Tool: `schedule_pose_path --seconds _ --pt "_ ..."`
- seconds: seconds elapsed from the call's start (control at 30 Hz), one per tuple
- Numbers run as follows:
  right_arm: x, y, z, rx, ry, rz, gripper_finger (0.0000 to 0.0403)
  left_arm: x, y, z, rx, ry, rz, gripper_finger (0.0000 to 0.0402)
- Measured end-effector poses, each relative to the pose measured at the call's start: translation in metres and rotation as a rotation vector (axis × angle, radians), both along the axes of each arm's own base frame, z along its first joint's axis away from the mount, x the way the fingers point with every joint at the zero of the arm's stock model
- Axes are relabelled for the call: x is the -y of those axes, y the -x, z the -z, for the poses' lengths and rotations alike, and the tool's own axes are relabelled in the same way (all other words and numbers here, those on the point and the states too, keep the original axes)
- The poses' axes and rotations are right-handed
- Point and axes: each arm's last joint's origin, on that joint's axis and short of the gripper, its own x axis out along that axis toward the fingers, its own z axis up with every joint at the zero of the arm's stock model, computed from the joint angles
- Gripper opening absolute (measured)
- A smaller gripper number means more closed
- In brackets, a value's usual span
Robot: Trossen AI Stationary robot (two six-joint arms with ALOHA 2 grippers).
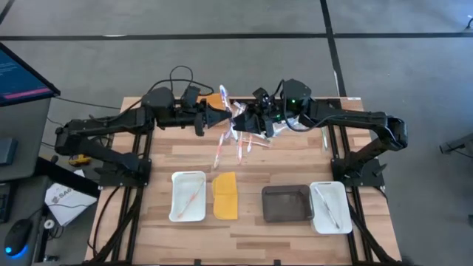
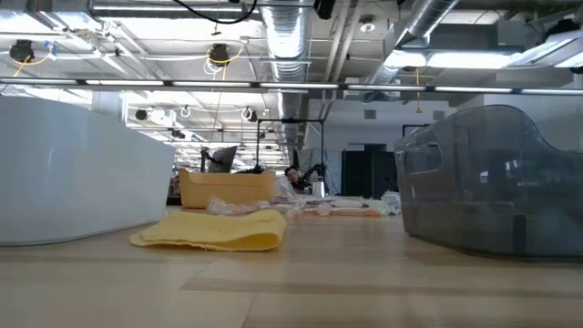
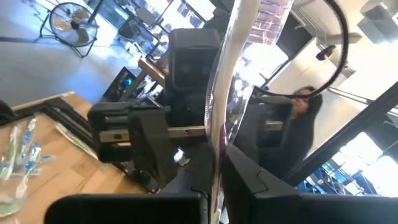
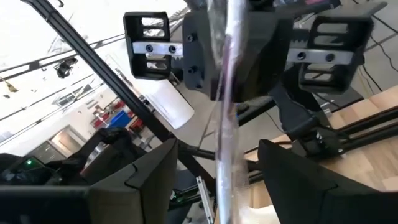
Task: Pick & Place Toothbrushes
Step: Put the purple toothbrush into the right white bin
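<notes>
Wrapped toothbrush [image 3: 227, 93]: thin, clear-pink, upright above the table's far middle. Left gripper [image 3: 214, 180] clamped on it. Right gripper [image 4: 217, 174] open, fingers either side of it. Other toothbrushes [image 1: 240, 144] scattered on the table below.

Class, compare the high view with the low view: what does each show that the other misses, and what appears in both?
Only the high view shows both arms meeting at the table's far side, the left pincer shut on a wrapped toothbrush and the right pincer open beside it, plus the toothbrushes lying inside the two white trays.

Only the low view shows the room's ceiling pipes.

Both show the yellow cloth, the grey bin and the wooden table.
</notes>
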Motion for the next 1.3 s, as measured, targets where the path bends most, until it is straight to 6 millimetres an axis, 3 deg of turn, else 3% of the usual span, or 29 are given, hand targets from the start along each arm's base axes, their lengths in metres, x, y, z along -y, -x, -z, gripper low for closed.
schedule_pose_path --seconds 0.23,0.47,0.63,1.07,1.3 --pt "-0.003 -0.001 0.0 0.0 -0.003 0.05 0.0221 -0.002 -0.011 0.01 -0.039 0.006 0.0 0.0008" --pt "-0.003 -0.001 0.0 -0.001 -0.004 0.055 0.0212 -0.004 -0.01 0.009 -0.036 0.005 -0.008 0.0008" --pt "-0.003 -0.002 0.001 -0.006 -0.005 0.055 0.0174 -0.004 -0.008 0.007 -0.027 0.003 -0.005 0.0008" --pt "-0.002 -0.002 0.002 -0.017 -0.01 0.056 0.0022 -0.004 -0.008 0.007 -0.026 -0.002 0.005 0.0023" --pt "-0.003 -0.002 0.006 -0.077 -0.05 0.054 0.0024 -0.004 -0.008 0.008 -0.035 -0.004 0.01 0.006"
